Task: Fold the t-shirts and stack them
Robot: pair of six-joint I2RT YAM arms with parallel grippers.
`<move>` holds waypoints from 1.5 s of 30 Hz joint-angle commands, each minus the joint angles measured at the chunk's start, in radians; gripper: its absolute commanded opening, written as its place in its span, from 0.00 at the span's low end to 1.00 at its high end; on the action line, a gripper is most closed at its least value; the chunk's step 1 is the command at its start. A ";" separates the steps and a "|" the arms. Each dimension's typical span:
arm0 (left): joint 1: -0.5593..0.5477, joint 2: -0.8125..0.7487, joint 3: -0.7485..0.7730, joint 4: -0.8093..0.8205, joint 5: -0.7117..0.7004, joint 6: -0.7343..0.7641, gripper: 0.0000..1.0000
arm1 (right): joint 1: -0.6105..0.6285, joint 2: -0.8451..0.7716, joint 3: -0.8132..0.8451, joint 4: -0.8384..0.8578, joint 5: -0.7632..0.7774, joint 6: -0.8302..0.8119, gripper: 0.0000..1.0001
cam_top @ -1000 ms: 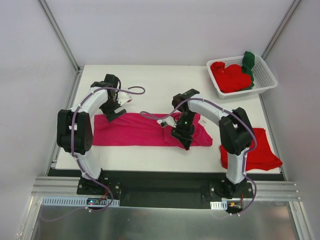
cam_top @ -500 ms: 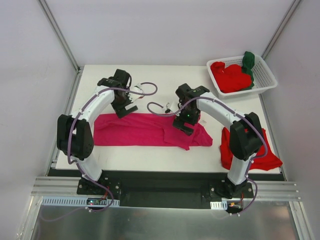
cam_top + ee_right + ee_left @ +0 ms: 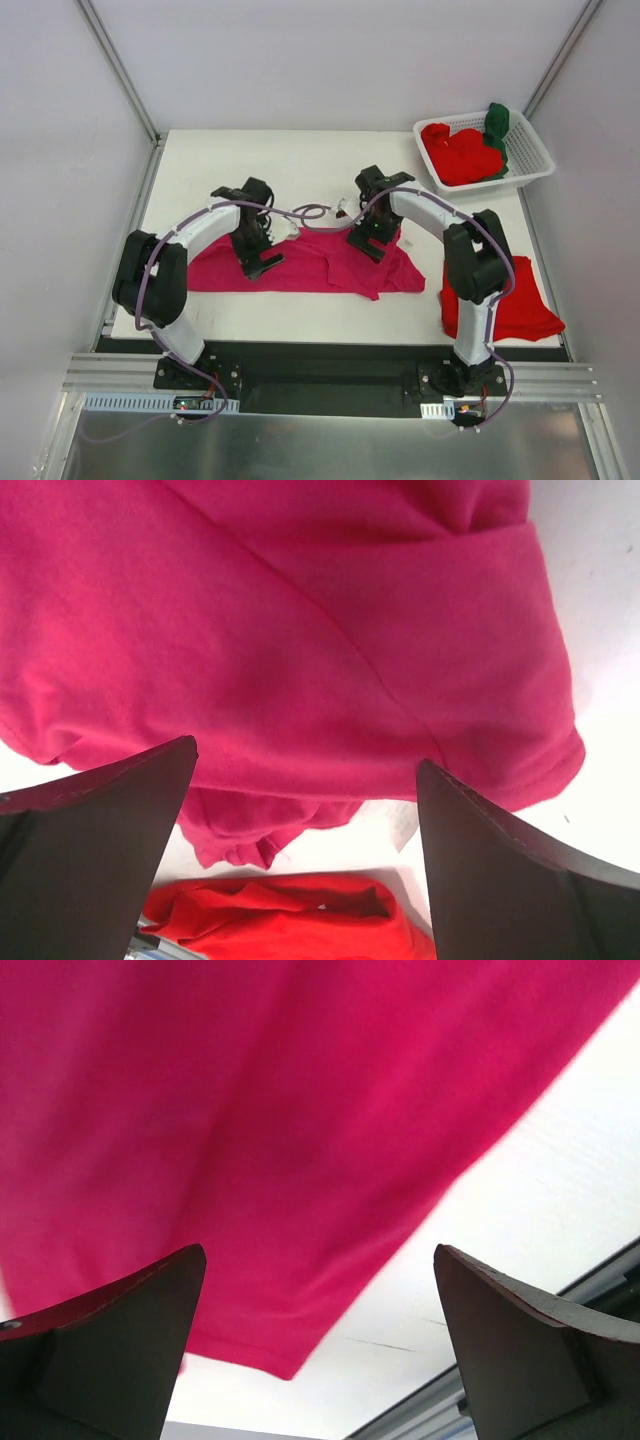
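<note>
A magenta-pink t-shirt [image 3: 300, 262] lies stretched left to right across the middle of the table, with its right end bunched and folded over. My left gripper [image 3: 262, 262] hovers open over the shirt's left half. In the left wrist view the shirt [image 3: 250, 1110] fills the upper left, and one corner of its hem lies between the open fingers of the left gripper [image 3: 318, 1255]. My right gripper [image 3: 368, 242] is open above the shirt's right part [image 3: 300, 630], holding nothing [image 3: 306, 755]. A folded red t-shirt [image 3: 515, 300] lies at the near right.
A white slotted basket [image 3: 528, 148] stands at the far right corner with red shirts [image 3: 462, 155] and a dark green one [image 3: 497, 125] in it. The red shirt [image 3: 290, 920] shows near the right fingers. White walls and metal rails frame the table [image 3: 300, 170].
My left gripper has swung from the shirt's far left edge toward the near side, over its left half. The right gripper has pulled back toward the far side, leaving the right end folded over.
</note>
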 commanded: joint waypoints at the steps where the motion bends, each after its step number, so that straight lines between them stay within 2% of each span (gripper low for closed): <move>1: 0.020 -0.091 -0.108 0.050 -0.007 0.038 0.99 | 0.012 0.003 0.031 0.048 -0.039 0.004 0.96; 5: 0.060 -0.075 -0.115 0.082 -0.017 0.044 0.99 | 0.034 -0.041 -0.047 0.106 -0.022 -0.019 0.96; 10: 0.129 -0.031 -0.097 0.114 -0.053 0.076 0.99 | 0.038 -0.148 -0.175 0.278 -0.051 -0.075 0.96; 15: 0.231 -0.011 -0.065 0.125 -0.063 0.124 0.99 | 0.021 -0.211 -0.248 0.325 -0.123 -0.250 0.96; 19: 0.229 -0.003 -0.060 0.127 -0.038 0.132 0.99 | 0.014 -0.208 -0.186 0.260 -0.191 -0.325 0.96; 26: 0.208 0.003 -0.079 0.122 -0.021 0.109 0.99 | 0.012 -0.159 -0.040 -0.016 -0.288 -0.365 0.96; 28: 0.195 -0.020 -0.101 0.120 -0.008 0.109 0.99 | 0.018 -0.178 -0.047 -0.041 -0.312 -0.368 0.96; 31: 0.192 -0.019 -0.137 0.120 0.002 0.112 0.99 | 0.034 -0.196 -0.118 -0.026 -0.314 -0.381 0.96; 36: 0.194 0.038 -0.138 0.128 0.006 0.106 0.99 | 0.049 -0.179 -0.216 0.098 -0.280 -0.348 0.96; 41: 0.197 0.089 -0.094 0.134 -0.015 0.099 0.99 | 0.051 -0.113 -0.228 0.216 -0.233 -0.322 0.96; 45: 0.195 0.101 -0.068 0.133 -0.027 0.099 0.99 | 0.054 -0.054 -0.189 0.224 -0.179 -0.336 0.96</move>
